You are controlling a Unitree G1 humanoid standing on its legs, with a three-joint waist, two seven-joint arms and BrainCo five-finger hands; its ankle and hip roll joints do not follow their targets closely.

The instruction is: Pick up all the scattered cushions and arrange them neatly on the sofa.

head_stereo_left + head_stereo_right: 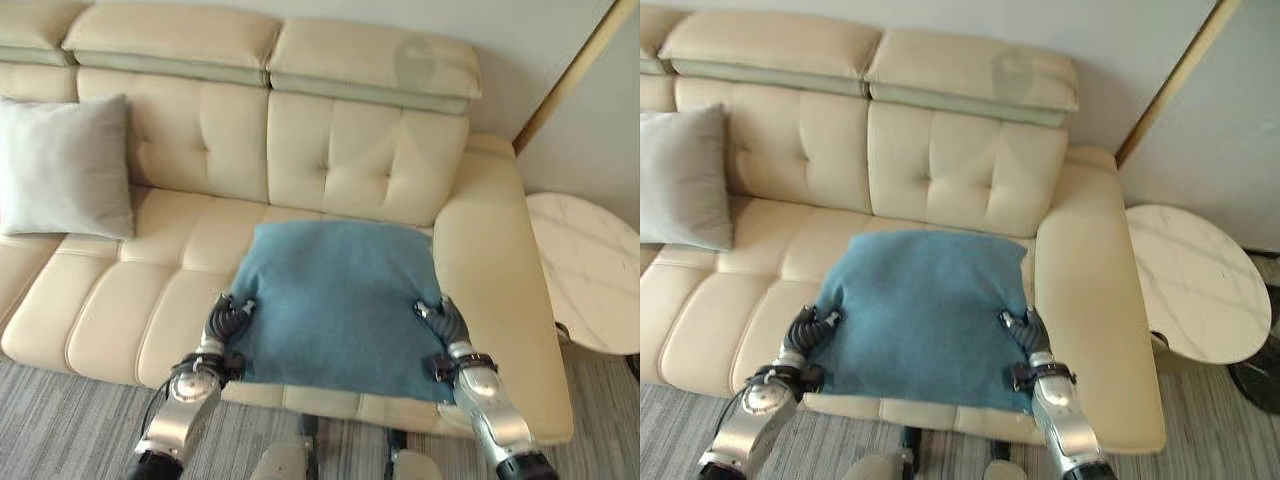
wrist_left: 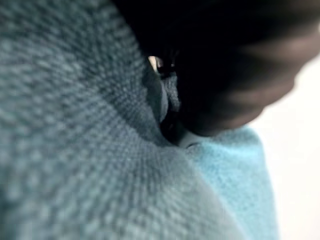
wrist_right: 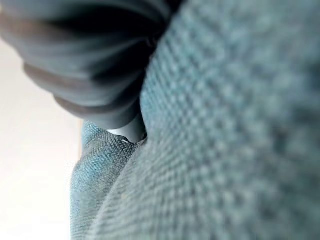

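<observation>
A blue cushion (image 1: pixel 340 300) is held in the air over the right-hand seat of the cream sofa (image 1: pixel 330 150), its near edge at the seat's front. My left hand (image 1: pixel 228 322) grips its left side with curled fingers, and my right hand (image 1: pixel 445 322) grips its right side the same way. Both wrist views press close against the blue fabric (image 2: pixel 90 150), with cloth (image 3: pixel 225 125) bunched at each hand's dark cover. A grey cushion (image 1: pixel 65 165) leans upright against the sofa back at the left.
A round white marble side table (image 1: pixel 585 270) stands to the right of the sofa's armrest (image 1: pixel 495 290). Grey striped carpet (image 1: pixel 60 420) runs in front of the sofa. A wall with a wooden strip (image 1: pixel 570 70) rises behind.
</observation>
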